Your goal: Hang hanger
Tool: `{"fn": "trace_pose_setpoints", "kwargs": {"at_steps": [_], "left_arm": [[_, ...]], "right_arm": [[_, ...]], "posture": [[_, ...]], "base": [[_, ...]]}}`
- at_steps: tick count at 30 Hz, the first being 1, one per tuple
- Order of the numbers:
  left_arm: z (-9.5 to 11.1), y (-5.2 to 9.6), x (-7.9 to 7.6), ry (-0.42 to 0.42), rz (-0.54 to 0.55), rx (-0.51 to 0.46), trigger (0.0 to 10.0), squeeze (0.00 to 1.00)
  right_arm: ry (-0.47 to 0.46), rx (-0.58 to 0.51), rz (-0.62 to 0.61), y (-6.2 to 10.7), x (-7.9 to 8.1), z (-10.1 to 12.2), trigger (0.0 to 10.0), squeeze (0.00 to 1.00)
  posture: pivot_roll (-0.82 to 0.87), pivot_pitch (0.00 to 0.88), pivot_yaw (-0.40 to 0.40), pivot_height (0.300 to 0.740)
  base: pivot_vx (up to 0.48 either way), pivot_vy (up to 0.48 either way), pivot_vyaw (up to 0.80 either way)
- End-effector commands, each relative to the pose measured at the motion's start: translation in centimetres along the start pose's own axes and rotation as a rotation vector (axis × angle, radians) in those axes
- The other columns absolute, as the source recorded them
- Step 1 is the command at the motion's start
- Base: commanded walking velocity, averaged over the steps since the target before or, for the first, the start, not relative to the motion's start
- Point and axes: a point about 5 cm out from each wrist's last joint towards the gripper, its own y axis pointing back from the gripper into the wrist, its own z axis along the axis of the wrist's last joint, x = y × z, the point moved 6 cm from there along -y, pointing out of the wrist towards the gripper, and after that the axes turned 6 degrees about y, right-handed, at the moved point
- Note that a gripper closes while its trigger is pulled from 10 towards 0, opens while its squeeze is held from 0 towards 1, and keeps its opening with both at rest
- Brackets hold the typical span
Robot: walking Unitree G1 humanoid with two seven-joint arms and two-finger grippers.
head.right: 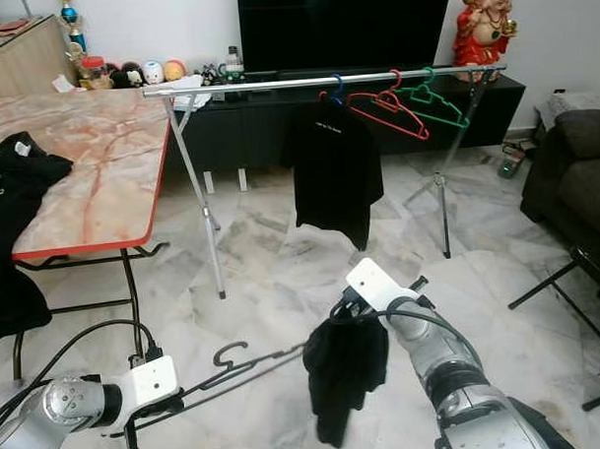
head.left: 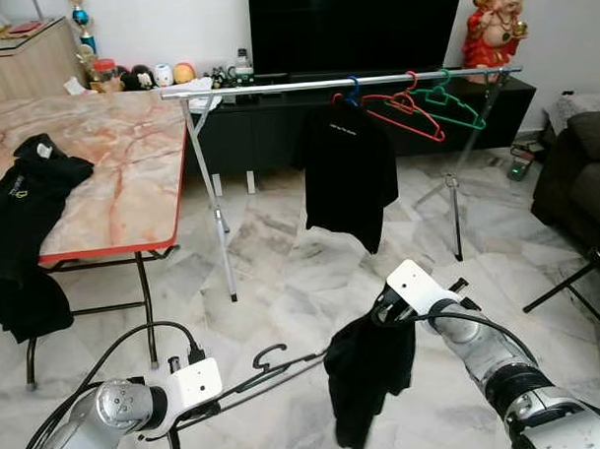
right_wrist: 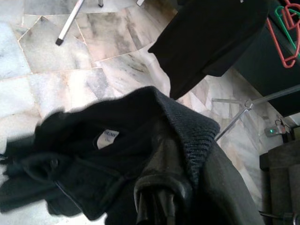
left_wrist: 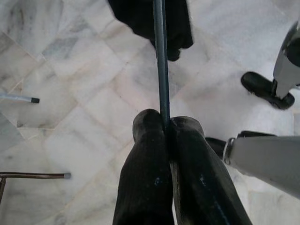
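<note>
Left gripper point(left_wrist: 164, 126) jaws clamped on black hanger point(head.left: 285, 368); right gripper point(right_wrist: 157, 194) jaws pinching black garment point(head.left: 369, 375), white label seen from right wrist.

The far arm of the thin black wire hanger point(head.left: 271, 368) disappears inside the bunched black knit garment point(head.left: 365, 380), so its full outline can't be made out. The right gripper's black fingertips point(right_wrist: 154, 199) are buried in that same cloth. A small white label point(right_wrist: 107, 137) at the collar carries print too small to read. The black T-shirt draped on the orange-edged marble table point(head.left: 130, 152) runs off the left edge of the head views.
</note>
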Motion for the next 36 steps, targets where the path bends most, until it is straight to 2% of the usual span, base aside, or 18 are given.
{"fn": "trace_pose_setpoints", "kwargs": {"at_steps": [1, 25, 27, 29, 30, 32, 33, 36], "left_arm": [[0.3, 0.1, 0.2, -0.018, -0.001, 0.001, 10.0, 0.0], [0.3, 0.1, 0.2, -0.018, -0.001, 0.001, 10.0, 0.0], [0.0, 0.4, 0.1, -0.03, -0.021, 0.034, 10.0, 0.0], [4.0, -0.5, 0.3, -0.071, 0.014, -0.102, 10.0, 0.0], [4.0, -0.5, 0.3, -0.071, 0.014, -0.102, 10.0, 0.0], [6.0, -0.9, 0.2, -0.082, 0.023, -0.174, 10.0, 0.0], [6.3, -1.1, -0.1, -0.082, 0.016, -0.182, 10.0, 0.0], [6.3, -1.2, 0.0, -0.079, 0.027, -0.184, 10.0, 0.0]], "right_arm": [[0.014, -0.039, -0.018, -0.1, -1.0, 1.3, 10.0, 0.0], [0.014, -0.039, -0.018, -0.1, -1.0, 1.3, 10.0, 0.0], [0.026, -0.046, 0.002, -0.2, -0.7, 1.6, 10.0, 0.0], [0.031, -0.129, 0.177, -0.3, 3.1, 4.1, 10.0, 0.0], [0.031, -0.129, 0.177, -0.3, 3.1, 4.1, 10.0, 0.0], [0.03, -0.169, 0.256, -0.2, 5.1, 5.4, 10.0, 0.0], [0.023, -0.175, 0.256, -0.2, 5.5, 5.7, 10.0, 0.0], [0.006, -0.173, 0.244, -0.3, 5.5, 5.9, 10.0, 0.0]], "posture": [[0.14, 0.0, -0.011, 0.74], [0.14, 0.0, -0.011, 0.74], [0.14, 0.0, -0.009, 0.74], [0.15, 0.0, -0.021, 0.74], [0.15, 0.0, -0.021, 0.74], [0.15, 0.0, -0.021, 0.74], [0.15, 0.0, -0.023, 0.74], [0.15, 0.0, -0.023, 0.74]], "base": [[0.0, 0.0, 0.0], [0.0, 0.0, 0.0], [0.0, 0.0, 0.0], [0.0, 0.0, 0.0], [0.0, 0.0, 0.0], [0.0, 0.0, 0.0], [0.0, 0.0, 0.0], [0.0, 0.0, 0.0]]}}
